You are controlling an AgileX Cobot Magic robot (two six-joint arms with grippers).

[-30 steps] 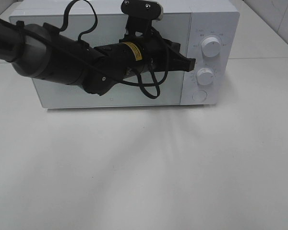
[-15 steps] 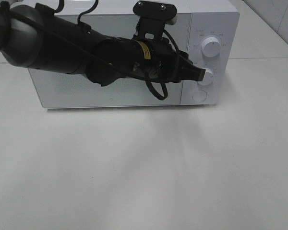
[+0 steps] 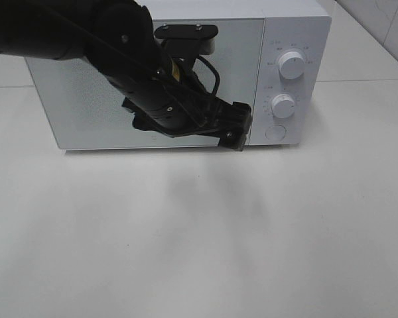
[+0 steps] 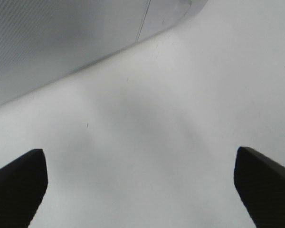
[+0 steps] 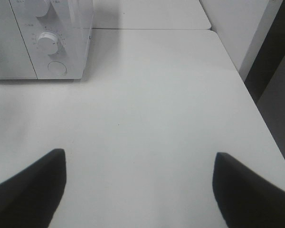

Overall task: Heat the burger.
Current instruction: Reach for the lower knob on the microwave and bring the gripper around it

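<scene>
While the microwave (image 3: 186,66) is shut, burger unseen | step: probably setting dials (image 3: 283,105) | left pincer (image 4: 138,164), right pincer (image 5: 140,159) both spread, empty | next: back left pincer off.

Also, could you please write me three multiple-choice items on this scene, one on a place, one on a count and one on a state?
1. Where is the left gripper in the high view?
A. in front of the microwave, at its door
B. on top of the microwave
C. resting on the table's near edge

2. How many knobs does the microwave's panel carry?
A. one
B. two
C. four

3. How is the microwave's door?
A. wide open
B. closed
C. taken off

Answers:
1 A: the gripper hangs before the door's lower right corner.
2 B: an upper knob and a lower knob stand above a round button.
3 B: the door sits flush with the panel.
</scene>
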